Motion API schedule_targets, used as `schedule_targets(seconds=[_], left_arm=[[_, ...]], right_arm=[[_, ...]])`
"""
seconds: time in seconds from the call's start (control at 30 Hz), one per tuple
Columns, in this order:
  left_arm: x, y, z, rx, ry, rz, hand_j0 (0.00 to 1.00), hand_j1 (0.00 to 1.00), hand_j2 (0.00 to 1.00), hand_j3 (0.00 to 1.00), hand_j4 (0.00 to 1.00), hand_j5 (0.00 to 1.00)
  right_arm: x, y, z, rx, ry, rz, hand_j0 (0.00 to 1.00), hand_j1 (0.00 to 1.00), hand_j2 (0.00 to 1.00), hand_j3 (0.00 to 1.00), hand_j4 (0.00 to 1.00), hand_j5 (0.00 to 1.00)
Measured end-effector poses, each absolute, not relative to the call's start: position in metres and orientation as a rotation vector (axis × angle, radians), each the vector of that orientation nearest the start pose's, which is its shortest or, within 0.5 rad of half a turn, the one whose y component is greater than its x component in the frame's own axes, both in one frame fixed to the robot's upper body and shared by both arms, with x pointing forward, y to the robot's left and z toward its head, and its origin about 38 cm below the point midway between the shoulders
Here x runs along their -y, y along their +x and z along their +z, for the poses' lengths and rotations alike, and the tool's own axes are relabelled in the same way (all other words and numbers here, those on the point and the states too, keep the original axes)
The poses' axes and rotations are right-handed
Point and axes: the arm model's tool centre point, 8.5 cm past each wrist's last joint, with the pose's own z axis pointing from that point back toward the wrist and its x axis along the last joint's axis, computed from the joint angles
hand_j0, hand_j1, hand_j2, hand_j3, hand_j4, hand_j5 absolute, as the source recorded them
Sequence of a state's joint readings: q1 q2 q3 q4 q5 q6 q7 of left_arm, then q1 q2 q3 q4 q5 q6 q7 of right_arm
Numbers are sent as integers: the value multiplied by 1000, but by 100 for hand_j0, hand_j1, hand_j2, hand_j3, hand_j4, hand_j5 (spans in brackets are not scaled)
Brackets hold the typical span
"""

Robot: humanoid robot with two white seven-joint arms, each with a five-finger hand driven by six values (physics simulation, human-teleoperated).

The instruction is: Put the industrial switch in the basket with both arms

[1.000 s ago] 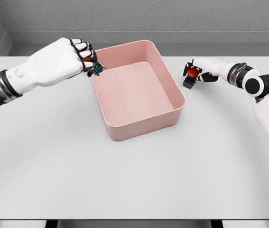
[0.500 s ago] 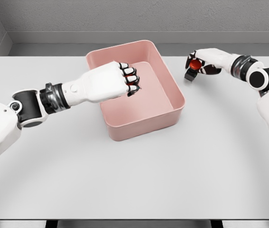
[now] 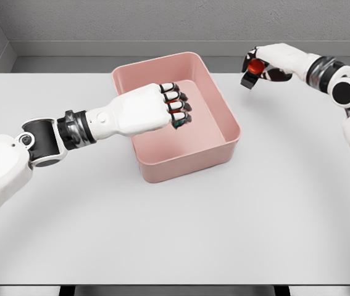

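Note:
The pink basket [image 3: 187,165] stands at the middle back of the white table. My left hand [image 3: 176,111] hovers over the basket's inside, its fingers curled on a small dark piece with red and teal bits [image 3: 179,122], mostly hidden by the fingers. My right hand [image 3: 258,66] is up at the far right, right of the basket and above the table. It is shut on the industrial switch [image 3: 252,71], a black block with a red button.
The white table [image 3: 175,234] spreads wide in front of the basket. A grey wall runs along its far edge behind the basket and both hands.
My left hand swung right from the basket's far left corner to over its inside, carrying its small piece. The right hand lifted the switch off the table, up and slightly right.

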State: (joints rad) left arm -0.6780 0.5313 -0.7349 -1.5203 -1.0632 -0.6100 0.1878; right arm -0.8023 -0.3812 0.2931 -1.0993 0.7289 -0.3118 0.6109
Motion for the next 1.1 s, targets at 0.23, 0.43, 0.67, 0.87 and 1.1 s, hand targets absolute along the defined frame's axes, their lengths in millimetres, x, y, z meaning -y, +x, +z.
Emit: schedule_targets(seconds=[0.23, 0.43, 0.67, 0.87, 1.1], left_arm=[[-148, 422, 222, -2133, -790, 2126, 100, 100, 100, 100, 100, 100], [-176, 424, 234, -2169, -833, 2134, 100, 100, 100, 100, 100, 100], [-249, 411, 245, -2177, -888, 2248, 100, 100, 100, 100, 100, 100], [-305, 399, 245, -2224, -930, 2371, 100, 100, 100, 100, 100, 100], [-357, 394, 232, -2213, -1019, 2530, 100, 100, 100, 100, 100, 100]], right_arm=[[270, 531, 261, 1390, -689, 1647, 48, 48, 48, 48, 48, 48], [257, 521, 273, 1443, -714, 1681, 48, 48, 48, 48, 48, 48], [239, 509, 281, 1507, -724, 1716, 48, 48, 48, 48, 48, 48], [222, 495, 282, 1556, -717, 1748, 48, 48, 48, 48, 48, 48], [193, 481, 283, 1620, -690, 1794, 48, 48, 48, 48, 48, 48]])
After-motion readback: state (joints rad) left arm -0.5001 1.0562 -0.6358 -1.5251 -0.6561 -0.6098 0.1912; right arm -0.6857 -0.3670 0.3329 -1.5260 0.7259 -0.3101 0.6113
